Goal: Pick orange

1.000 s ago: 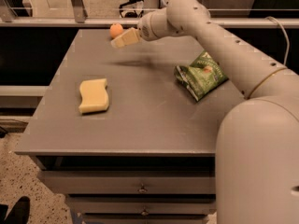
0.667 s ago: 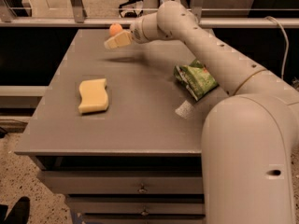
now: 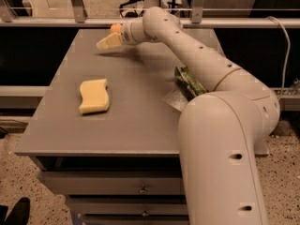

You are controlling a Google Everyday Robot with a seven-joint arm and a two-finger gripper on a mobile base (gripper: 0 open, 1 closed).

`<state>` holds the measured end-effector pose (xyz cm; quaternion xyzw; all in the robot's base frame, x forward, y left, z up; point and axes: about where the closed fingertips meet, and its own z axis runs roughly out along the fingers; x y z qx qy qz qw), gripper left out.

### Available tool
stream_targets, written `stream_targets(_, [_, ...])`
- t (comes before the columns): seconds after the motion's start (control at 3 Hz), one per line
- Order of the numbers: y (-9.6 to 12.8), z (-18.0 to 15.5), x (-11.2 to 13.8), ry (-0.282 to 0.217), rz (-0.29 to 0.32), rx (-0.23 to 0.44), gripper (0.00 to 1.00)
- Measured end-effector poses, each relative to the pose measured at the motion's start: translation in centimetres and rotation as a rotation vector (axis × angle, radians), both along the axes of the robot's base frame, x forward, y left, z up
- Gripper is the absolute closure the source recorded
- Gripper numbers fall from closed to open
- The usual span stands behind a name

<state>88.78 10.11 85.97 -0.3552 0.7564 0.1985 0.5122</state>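
Observation:
The orange [image 3: 115, 28] is a small round fruit at the far edge of the grey table [image 3: 140, 121], left of the middle. My gripper [image 3: 107, 42] reaches across the table and hovers just in front of and slightly left of the orange, close to it. My arm's wrist [image 3: 136, 30] partly hides the orange's right side. I cannot see contact between the gripper and the orange.
A wavy-edged yellow sponge [image 3: 94, 96] lies on the left half of the table. A green snack bag [image 3: 189, 80] lies at the right, partly hidden by my arm [image 3: 206, 69]. A metal rail [image 3: 70, 21] runs behind the table's far edge. Drawers sit under the tabletop.
My arm has swung left, bringing the gripper leftward in front of the orange. The arm now covers more of the green snack bag. The sponge has not moved.

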Motion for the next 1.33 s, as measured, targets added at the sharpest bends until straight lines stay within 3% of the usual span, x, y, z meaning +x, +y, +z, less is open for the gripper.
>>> stream_targets(0.33, [0.6,-0.4,1.6,-0.005,-0.03,0.004,0.0])
stream_targets(0.67, [0.3,-0.2,3.2,-0.01,-0.075,0.025,0.14])
stream_targets(1.33, [-0.2,0.3,4.2,-0.008,-0.114,0.054,0.61])
